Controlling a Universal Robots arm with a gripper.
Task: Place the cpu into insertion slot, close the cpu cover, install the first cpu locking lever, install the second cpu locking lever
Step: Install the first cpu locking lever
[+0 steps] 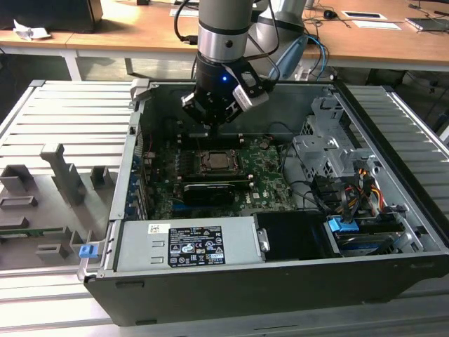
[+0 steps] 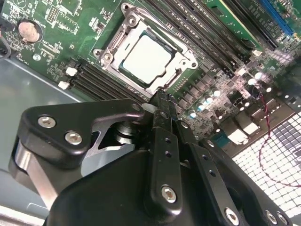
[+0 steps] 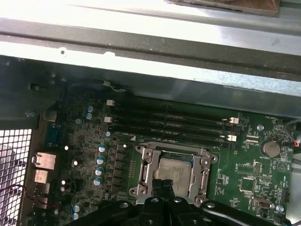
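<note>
Inside the insertion slot (image 2: 111,49), the cpu (image 2: 146,59) lies flat.

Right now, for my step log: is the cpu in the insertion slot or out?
In. In the second wrist view the cpu lies flat in the insertion slot, silvery face up, with the cpu cover framing it.

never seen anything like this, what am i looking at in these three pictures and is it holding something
It is a robot arm working inside an open computer case. One picture is from a camera off the arm; the other two ride on its wrist, looking past the black claw. On the green circuit board a silvery square chip sits under a metal frame that lies over its edges. The claw is shut, close to that frame's edge, holding nothing visible.
</note>
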